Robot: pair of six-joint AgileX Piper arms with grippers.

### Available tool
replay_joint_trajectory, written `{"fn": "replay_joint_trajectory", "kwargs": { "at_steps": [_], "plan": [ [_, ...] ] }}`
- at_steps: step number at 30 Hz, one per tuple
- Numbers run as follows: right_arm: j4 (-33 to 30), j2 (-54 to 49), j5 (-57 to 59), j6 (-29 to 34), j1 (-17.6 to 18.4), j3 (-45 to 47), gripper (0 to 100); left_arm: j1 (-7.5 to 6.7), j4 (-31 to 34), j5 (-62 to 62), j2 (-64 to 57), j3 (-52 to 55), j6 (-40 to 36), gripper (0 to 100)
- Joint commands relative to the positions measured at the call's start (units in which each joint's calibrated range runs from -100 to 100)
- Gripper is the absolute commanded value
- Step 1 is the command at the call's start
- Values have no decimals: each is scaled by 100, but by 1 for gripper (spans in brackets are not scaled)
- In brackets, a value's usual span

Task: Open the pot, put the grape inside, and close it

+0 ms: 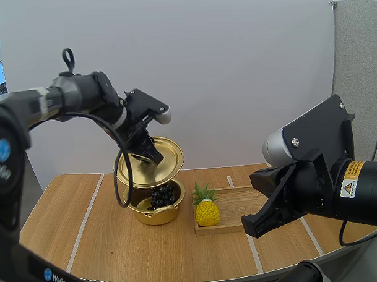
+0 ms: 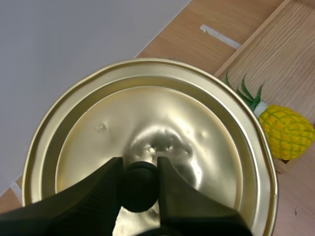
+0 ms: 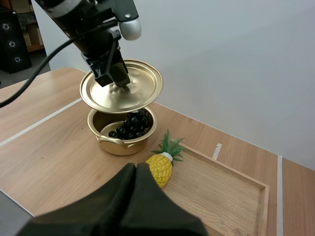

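A gold pot (image 1: 157,211) (image 3: 121,141) stands on the table with a dark bunch of grapes (image 1: 163,195) (image 3: 131,126) inside it. My left gripper (image 1: 153,154) (image 2: 140,188) is shut on the black knob of the gold lid (image 1: 153,162) (image 2: 152,132) (image 3: 123,86), which hangs tilted just above the pot. My right gripper (image 1: 260,208) (image 3: 135,172) is shut on nothing, raised over the wooden tray's near side.
A wooden tray (image 1: 237,201) (image 3: 231,191) lies to the right of the pot. A toy pineapple (image 1: 206,210) (image 3: 160,166) (image 2: 283,129) rests on the tray's left end, close to the pot. White tape lines cross the tabletop.
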Motion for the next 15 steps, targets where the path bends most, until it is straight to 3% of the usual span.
{"fn": "replay_joint_trajectory", "kwargs": {
  "at_steps": [1, 15],
  "plan": [
    [6, -40, 12, -7, -27, 3, 0, -12, -122, -250, 343, -5, 80, 0],
    [88, -40, 12, -7, -140, 3, 0, -12, -122, -482, 1171, -5, 250, 0]
  ]
}}
